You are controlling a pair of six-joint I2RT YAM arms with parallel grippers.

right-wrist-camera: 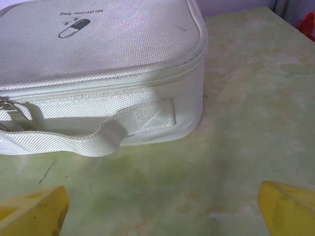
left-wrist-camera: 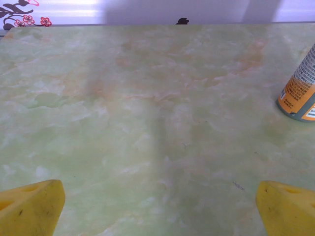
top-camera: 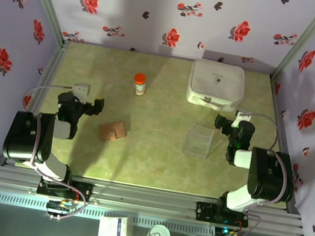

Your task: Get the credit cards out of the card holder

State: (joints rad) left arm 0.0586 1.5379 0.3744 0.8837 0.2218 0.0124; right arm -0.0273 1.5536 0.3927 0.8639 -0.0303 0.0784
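The card holder (top-camera: pixel 112 130) lies shut on the green table, a small brown flat wallet a little left of centre. The credit cards are hidden. My left gripper (top-camera: pixel 84 105) hangs low to the left of the holder and apart from it; in the left wrist view its yellow fingertips (left-wrist-camera: pixel 32 206) stand wide open over bare table. On the right, my right gripper (top-camera: pixel 234 124) is open too, with nothing between its fingertips (right-wrist-camera: pixel 34 211), and it faces the white case (right-wrist-camera: pixel 98 73).
An orange-capped bottle (top-camera: pixel 139 84) stands at the back centre, and it also shows at the right edge of the left wrist view (left-wrist-camera: pixel 300 91). The white zipped case (top-camera: pixel 216 85) sits at the back right. A clear plastic tray (top-camera: pixel 199 141) lies just left of the right gripper.
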